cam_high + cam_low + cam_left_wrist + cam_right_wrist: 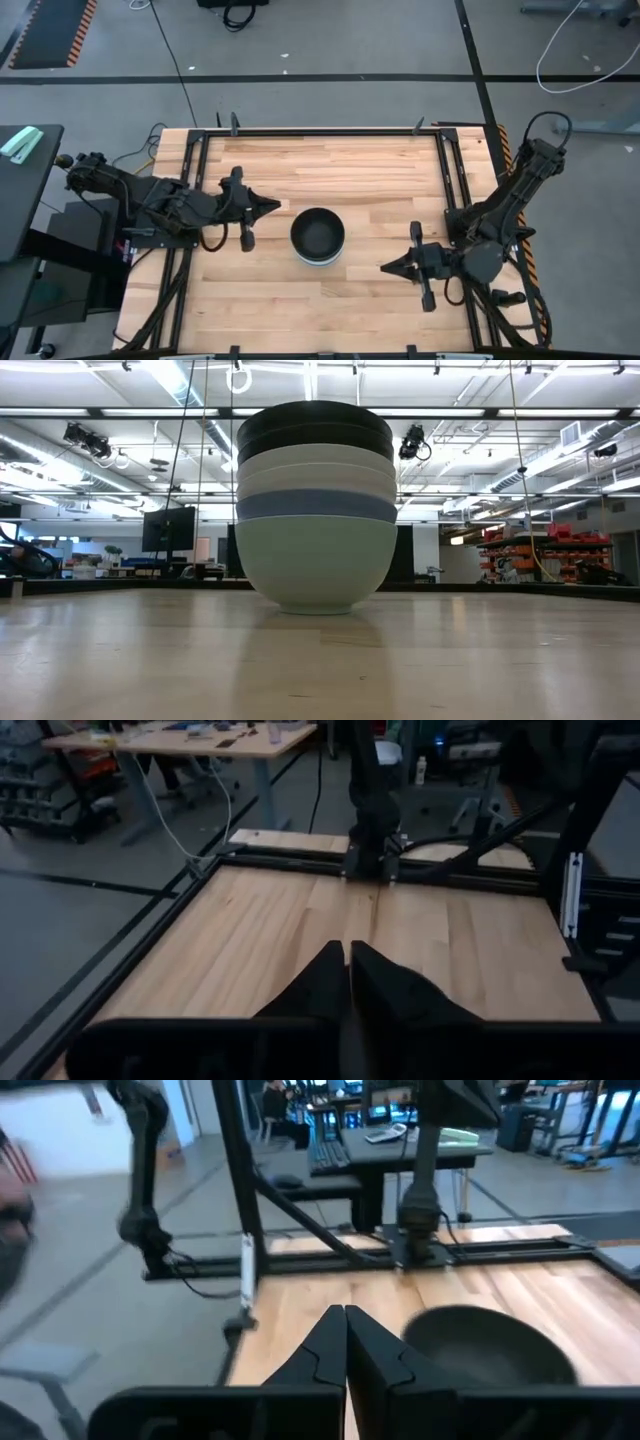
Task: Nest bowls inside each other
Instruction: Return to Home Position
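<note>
Bowls [316, 510] stacked; left gripper [277, 208], right gripper [383, 268] flank, pinched.

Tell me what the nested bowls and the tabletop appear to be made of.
The stack of bowls: probably glazed ceramic or melamine, I cannot tell which; smooth, evenly coloured walls, with a soft sheen on the mint bowl at the bottom. The tabletop: pale wood in glued strips, with visible grain and seams and a satin finish.
</note>
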Robot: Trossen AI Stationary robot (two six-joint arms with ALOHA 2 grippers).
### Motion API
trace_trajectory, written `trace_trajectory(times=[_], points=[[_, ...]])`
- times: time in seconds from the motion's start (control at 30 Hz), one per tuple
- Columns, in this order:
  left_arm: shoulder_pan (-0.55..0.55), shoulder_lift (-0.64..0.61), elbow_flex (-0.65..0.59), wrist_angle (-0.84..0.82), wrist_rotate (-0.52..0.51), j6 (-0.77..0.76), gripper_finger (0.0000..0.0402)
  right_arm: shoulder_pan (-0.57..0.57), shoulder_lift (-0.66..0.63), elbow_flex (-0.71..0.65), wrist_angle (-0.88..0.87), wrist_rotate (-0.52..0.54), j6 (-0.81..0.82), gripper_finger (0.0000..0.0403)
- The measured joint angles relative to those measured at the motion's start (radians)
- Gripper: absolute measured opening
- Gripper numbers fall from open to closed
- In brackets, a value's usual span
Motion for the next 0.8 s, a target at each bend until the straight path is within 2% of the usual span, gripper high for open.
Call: trace_trajectory(times=[0.23, 0.37, 0.53, 0.67, 0.8], points=[[0.001, 0.003, -0.001, -0.020, 0.002, -0.022, 0.0036, 0.002, 0.000, 0.040, 0.003, -0.031, 0.036, 0.0011], [0.001, 0.003, -0.001, -0.011, 0.003, -0.013, 0.0030, 0.002, -0.008, 0.041, -0.004, -0.038, 0.117, 0.0016], [-0.003, -0.021, -0.002, -0.006, 0.002, -0.004, 0.0023, 0.022, -0.047, 0.031, -0.013, -0.127, 0.099, 0.0018], [-0.036, -0.058, -0.073, 0.036, 0.002, -0.006, 0.0027, 0.091, -0.059, -0.040, 0.145, -0.141, 0.022, 0.0018], [-0.062, -0.114, -0.195, 0.188, 0.007, 0.036, 0.0034, 0.147, -0.070, -0.122, 0.339, -0.177, -0.070, 0.0018]])
